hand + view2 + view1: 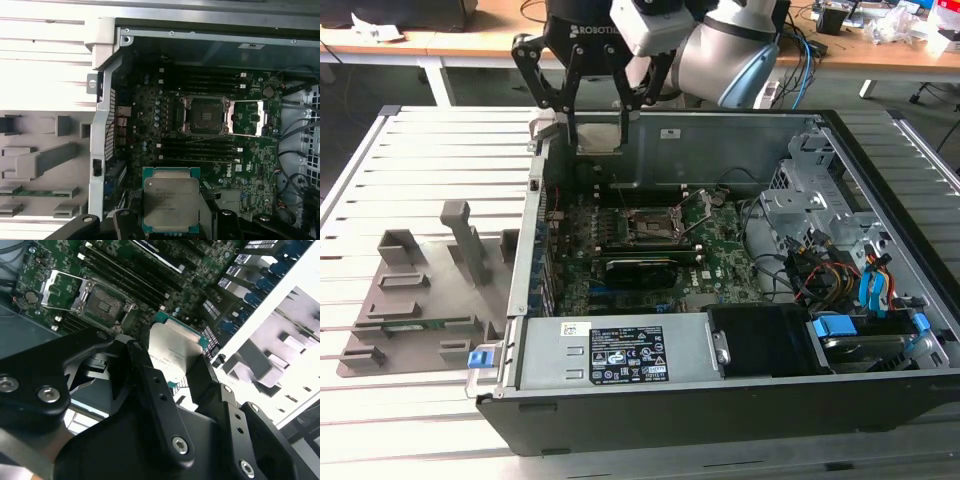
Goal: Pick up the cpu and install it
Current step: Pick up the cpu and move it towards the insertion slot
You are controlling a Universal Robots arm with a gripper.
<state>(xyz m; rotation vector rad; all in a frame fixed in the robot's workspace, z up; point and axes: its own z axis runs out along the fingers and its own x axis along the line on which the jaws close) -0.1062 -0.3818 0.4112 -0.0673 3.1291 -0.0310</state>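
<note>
One tool (pixel 599 140) clamped shut on one cpu (pixel 171 204), flat square chip, silvery-grey lid, green rim, above one open socket (pixel 205 116), one computer case (pixel 740 405)

Arm (pixel 728 52) bent over, tool (pixel 599 140) pointing straight down, fingers (pixel 568 105) clamped on opposite edges of cpu (pixel 171 204)

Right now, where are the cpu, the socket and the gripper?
cpu (pixel 171 202): first wrist view, middle of its metal top.
socket (pixel 204 115): first wrist view, its dark centre.
gripper (pixel 599 140): exterior view, midway between its fingertips, shut on the cpu.
</note>
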